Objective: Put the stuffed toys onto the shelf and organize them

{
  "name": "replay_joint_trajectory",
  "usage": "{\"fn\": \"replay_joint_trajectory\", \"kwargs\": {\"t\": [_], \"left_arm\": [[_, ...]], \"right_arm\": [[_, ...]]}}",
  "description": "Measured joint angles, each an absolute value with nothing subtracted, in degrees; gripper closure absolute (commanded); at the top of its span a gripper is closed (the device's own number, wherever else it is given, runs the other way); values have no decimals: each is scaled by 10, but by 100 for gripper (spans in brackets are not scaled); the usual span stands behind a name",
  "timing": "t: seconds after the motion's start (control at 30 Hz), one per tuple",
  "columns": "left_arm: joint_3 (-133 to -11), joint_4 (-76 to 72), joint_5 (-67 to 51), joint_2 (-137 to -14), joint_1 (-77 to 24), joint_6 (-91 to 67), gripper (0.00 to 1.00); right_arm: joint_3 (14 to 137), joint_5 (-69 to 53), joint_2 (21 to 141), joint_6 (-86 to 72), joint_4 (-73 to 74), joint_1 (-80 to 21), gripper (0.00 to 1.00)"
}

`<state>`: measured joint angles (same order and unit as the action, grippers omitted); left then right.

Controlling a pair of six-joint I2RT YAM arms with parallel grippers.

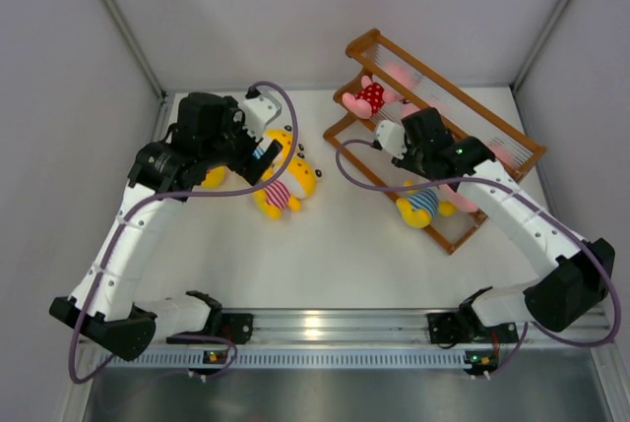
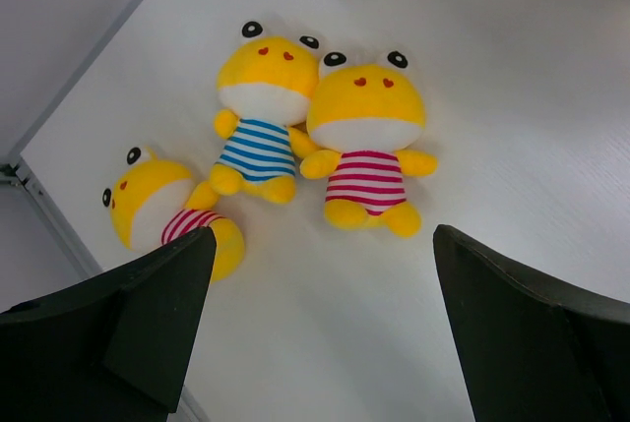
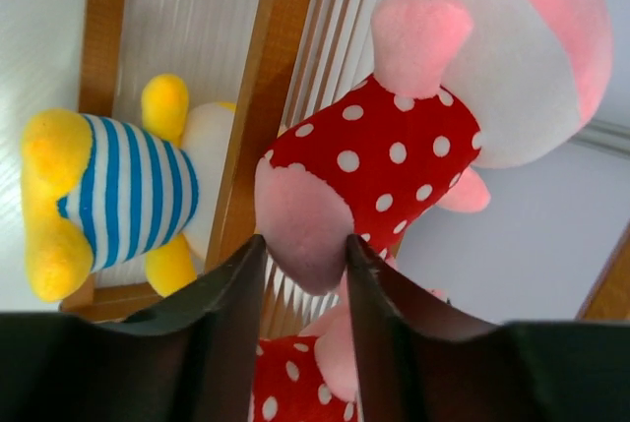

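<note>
Altogether, three yellow toys (image 2: 366,137) lay on the table (image 2: 532,127) beneath the left gripper (image 2: 322,245), fingers spread wide; the shelf (image 3: 281,38) held one yellow toy (image 3: 118,191) and three pink toys (image 3: 295,383), the right gripper (image 3: 305,245) pinching one pink toy (image 3: 374,161) by its foot.

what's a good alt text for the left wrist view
A blue-striped toy and a pink-striped toy, both yellow, lie touching side by side on a white table, with a third yellow toy nearer the table edge. The open left pincer frames the bottom.
</note>
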<state>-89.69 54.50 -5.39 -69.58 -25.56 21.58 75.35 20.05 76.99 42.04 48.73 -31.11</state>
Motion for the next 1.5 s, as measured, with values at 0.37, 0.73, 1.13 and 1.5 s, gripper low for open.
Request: {"fn": "replay_joint_trajectory", "kwargs": {"t": [0.37,0.73,1.13,1.5], "left_arm": [[-892,545,-40,-690,-251,229,2],[-887,545,-39,-685,-249,236,2],[-883,545,-41,-680,-249,240,2],[-879,545,-42,-680,-248,240,2]], "right_arm": [[764,189,795,384,481,-308,100],[883,167,864,128,523,-306,100],[891,263,864,-42,592,-320,100],[933,259,886,-62,605,-323,85]]}}
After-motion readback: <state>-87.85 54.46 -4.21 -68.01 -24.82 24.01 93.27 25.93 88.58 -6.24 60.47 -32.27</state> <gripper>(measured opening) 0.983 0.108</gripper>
